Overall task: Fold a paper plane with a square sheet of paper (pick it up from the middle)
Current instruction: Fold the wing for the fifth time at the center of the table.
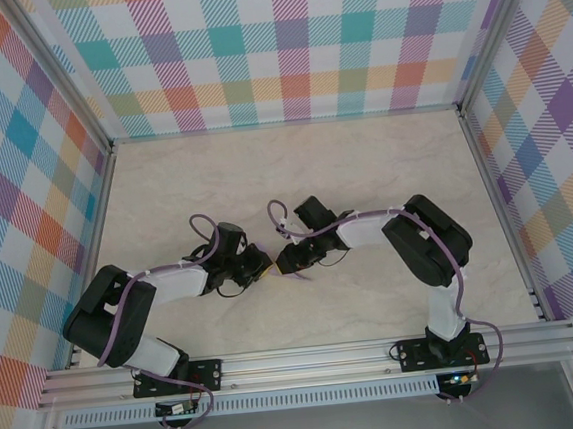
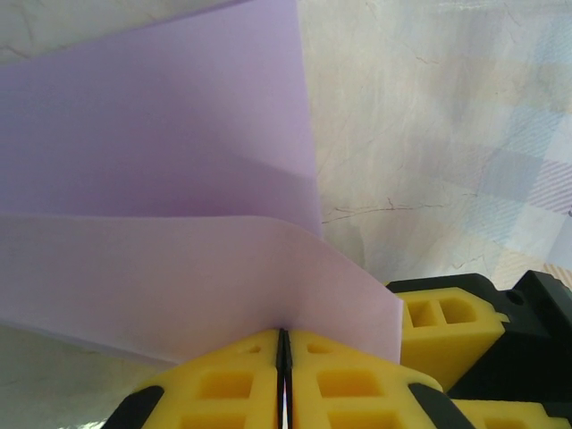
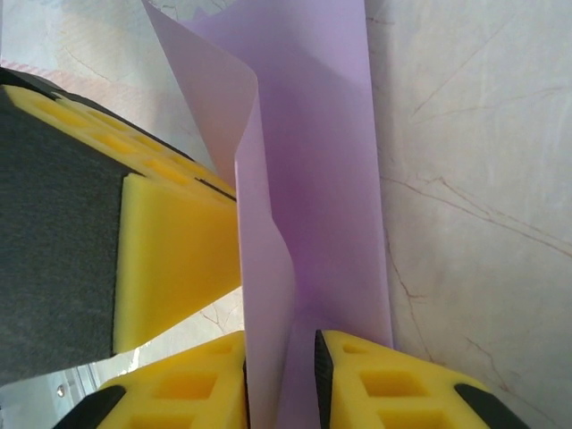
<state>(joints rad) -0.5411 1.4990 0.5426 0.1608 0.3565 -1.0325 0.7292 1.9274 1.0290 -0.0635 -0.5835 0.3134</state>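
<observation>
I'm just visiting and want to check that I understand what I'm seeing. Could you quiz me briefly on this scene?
1. True or false: the left fingers are pinched shut on the lavender paper.
2. Pick one. The right fingers stand: A) pressed tight together with nothing between them; B) a little apart, with the paper passing between them; C) far from the paper.
3. In one word: what colour are both pairs of fingers?

Key: 1 true; 2 B; 3 yellow.
</observation>
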